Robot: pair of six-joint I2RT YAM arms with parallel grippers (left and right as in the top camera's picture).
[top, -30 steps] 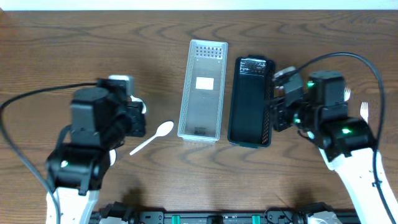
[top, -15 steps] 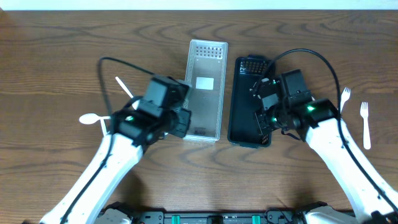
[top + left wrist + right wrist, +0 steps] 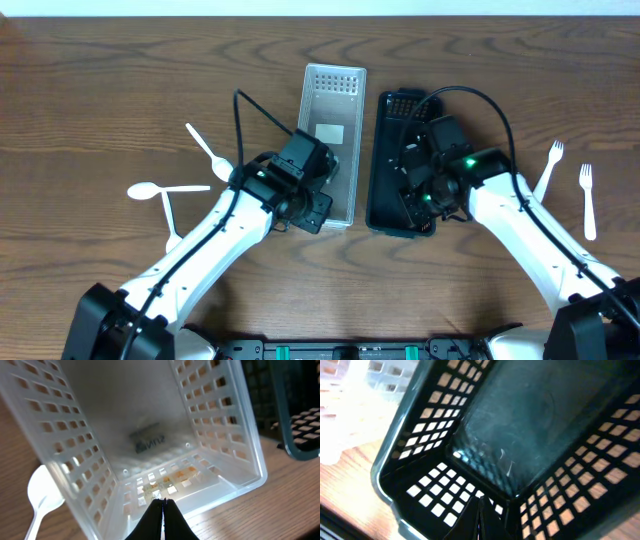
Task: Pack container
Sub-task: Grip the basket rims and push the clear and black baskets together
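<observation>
Left gripper [image 3: 162,506] pinched closed and empty, at the near end wall of clear basket [image 3: 330,100]; white spoon [image 3: 42,495] at basket's 9 o'clock. Right gripper [image 3: 481,510] fingers together, holding nothing, inside near end of black basket [image 3: 385,160], just beside clear basket at its 3 o'clock. White fork [image 3: 588,200] far out at 3 o'clock.

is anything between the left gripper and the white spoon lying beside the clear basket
Yes, the clear basket's side wall. The left gripper, shut, points into the basket's near end, while the white spoon lies just outside that wall. Lifting over the rim would likely clear it.
</observation>
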